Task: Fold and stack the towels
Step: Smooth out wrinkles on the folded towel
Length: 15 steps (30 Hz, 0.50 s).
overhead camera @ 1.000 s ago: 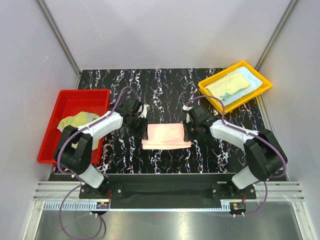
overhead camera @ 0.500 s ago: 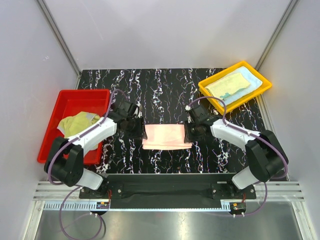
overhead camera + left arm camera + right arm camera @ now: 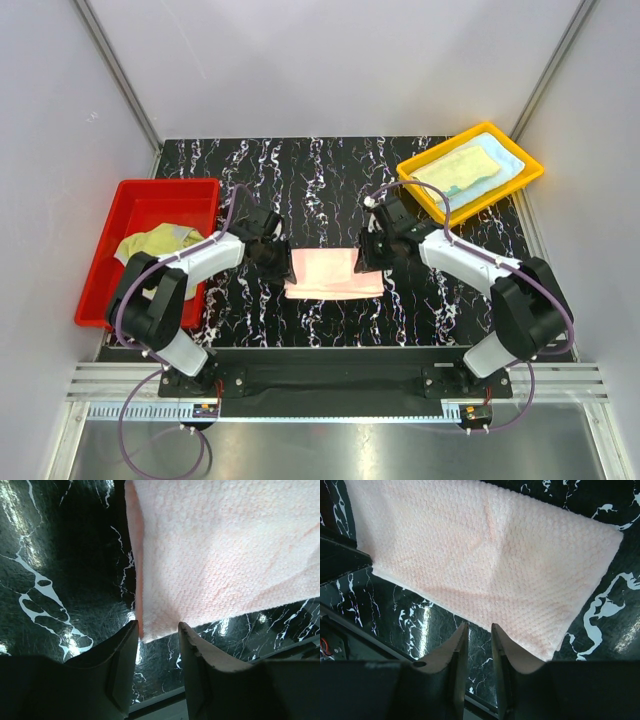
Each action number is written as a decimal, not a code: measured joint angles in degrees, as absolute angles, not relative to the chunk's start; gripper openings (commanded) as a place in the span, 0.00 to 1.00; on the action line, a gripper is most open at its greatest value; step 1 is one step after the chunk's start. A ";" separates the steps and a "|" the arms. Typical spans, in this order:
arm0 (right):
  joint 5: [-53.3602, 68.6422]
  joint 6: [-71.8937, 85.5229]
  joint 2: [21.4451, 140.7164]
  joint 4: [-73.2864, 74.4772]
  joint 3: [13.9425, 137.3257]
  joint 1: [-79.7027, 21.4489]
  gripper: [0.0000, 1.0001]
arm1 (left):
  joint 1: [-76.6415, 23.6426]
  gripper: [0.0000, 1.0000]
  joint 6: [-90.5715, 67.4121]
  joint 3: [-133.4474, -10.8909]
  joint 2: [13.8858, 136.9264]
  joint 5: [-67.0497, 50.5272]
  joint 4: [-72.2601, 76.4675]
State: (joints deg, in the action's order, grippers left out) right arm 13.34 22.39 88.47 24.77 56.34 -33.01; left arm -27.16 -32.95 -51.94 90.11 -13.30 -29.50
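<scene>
From above, a folded peach towel (image 3: pixel 335 272) lies mid-surface (image 3: pixel 320 180), with the left fingers (image 3: pixel 276 258) at its left edge and the right fingers (image 3: pixel 367 254) at its right. Two folded towels (image 3: pixel 458 168) sit stacked in the yellow tray (image 3: pixel 421 199). A crumpled one (image 3: pixel 152 246) lies in the red tray (image 3: pixel 165 205).

Left wrist: fingers spread, towel corner at their mouth, unpinched.

Right wrist: fingers narrowly apart, empty, just short of the towel's edge.

I judge the task past halfway.
</scene>
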 measured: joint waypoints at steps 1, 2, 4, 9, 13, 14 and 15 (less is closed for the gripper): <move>13.37 22.50 88.58 24.75 56.80 -33.01 0.31 | -27.16 0.42 -32.95 -51.94 90.24 -13.19 -29.50; 13.13 22.79 88.62 24.77 56.99 -33.01 0.33 | -27.16 0.42 -32.95 -51.94 90.26 -13.15 -29.54; 12.23 23.94 88.62 25.43 56.95 -33.04 0.37 | -27.16 0.42 -33.04 -52.01 90.26 -13.15 -29.63; 6.35 28.53 85.62 27.16 53.04 -33.06 0.43 | -27.16 0.43 -33.12 -52.01 90.26 -12.75 -30.09; 3.64 31.16 83.37 28.12 50.72 -33.06 0.44 | -27.16 0.43 -33.50 -51.99 90.24 -12.51 -30.06; 3.42 31.75 83.22 28.05 50.06 -33.06 0.44 | -27.16 0.43 -33.67 -51.92 90.24 -12.53 -29.95; 3.07 32.25 83.20 28.01 49.34 -33.06 0.43 | -27.16 0.43 -33.91 -51.77 90.21 -12.56 -29.65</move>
State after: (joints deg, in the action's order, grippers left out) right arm 3.07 32.25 83.20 28.01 49.34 -33.06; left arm -27.16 -33.91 -51.77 90.21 -12.56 -29.65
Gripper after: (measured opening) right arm 0.434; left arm 0.431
